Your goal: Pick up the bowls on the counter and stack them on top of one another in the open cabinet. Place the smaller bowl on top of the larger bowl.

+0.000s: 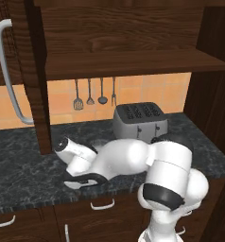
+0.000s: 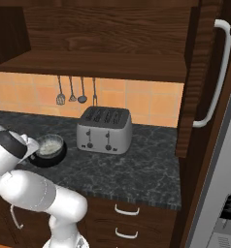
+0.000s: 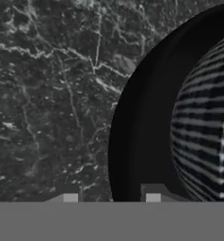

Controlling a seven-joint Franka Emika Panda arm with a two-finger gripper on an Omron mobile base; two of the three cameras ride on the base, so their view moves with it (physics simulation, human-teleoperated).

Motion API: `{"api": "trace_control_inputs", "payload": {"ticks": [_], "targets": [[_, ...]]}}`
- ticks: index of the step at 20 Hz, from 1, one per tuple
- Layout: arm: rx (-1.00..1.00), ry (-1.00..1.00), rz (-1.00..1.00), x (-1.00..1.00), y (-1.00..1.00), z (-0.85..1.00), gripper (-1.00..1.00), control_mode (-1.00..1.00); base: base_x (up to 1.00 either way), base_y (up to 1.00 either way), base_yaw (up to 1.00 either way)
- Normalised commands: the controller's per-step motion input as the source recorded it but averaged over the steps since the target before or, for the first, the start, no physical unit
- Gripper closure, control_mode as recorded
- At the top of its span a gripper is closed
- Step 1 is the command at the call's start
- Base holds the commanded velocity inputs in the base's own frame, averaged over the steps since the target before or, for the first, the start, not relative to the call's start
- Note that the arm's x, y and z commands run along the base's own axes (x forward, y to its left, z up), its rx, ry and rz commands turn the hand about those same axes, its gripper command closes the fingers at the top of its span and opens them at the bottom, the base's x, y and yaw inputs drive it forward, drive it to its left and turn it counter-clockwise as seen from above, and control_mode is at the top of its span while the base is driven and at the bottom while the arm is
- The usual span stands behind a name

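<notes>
The larger black bowl [image 2: 57, 156] sits on the dark marbled counter [image 2: 137, 167] to the left of the toaster. The smaller translucent bowl [image 2: 50, 144] rests inside it. In the hand view the black bowl [image 3: 147, 132] takes up the right side, with the striped glassy smaller bowl [image 3: 203, 127] inside. My gripper [image 3: 111, 197] is open, low over the bowl's left rim. One fingertip [image 3: 70, 197] is over the counter [image 3: 48, 94] and the other fingertip [image 3: 153, 197] is over the bowl's inner wall. In the left base view my arm hides both bowls.
The open cabinet's plank shelf [image 1: 133, 61] [image 2: 98, 65] hangs above the counter [image 1: 20, 160]. Its door with the curved pale handle [image 1: 8, 71] [image 2: 217, 72] stands open. A silver toaster [image 1: 140, 120] [image 2: 104, 130] is beside the bowls. Utensils [image 2: 76, 92] hang on the tiled wall.
</notes>
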Motion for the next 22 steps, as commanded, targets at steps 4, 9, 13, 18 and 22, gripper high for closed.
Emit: {"api": "trace_control_inputs", "payload": {"ticks": [4, 9, 13, 18, 22], "targets": [[0.00, -0.09, 0.00, -0.29, 0.00, 0.46, 1.00, -1.00, 0.00, 0.00, 0.00], [0.02, -0.37, 0.00, -0.91, -0.46, 0.86, 1.00, -1.00, 0.00, 0.00, 0.00], [0.04, -0.43, 0.00, -0.80, -0.79, 1.00, 1.00, -1.00, 0.00, 0.00, 0.00], [0.09, -0.43, 0.00, -0.31, -0.93, 1.00, 1.00, -1.00, 0.00, 0.00, 0.00], [0.18, -0.39, 0.00, -0.09, -0.74, 1.00, 1.00, -1.00, 0.00, 0.00, 0.00]]}}
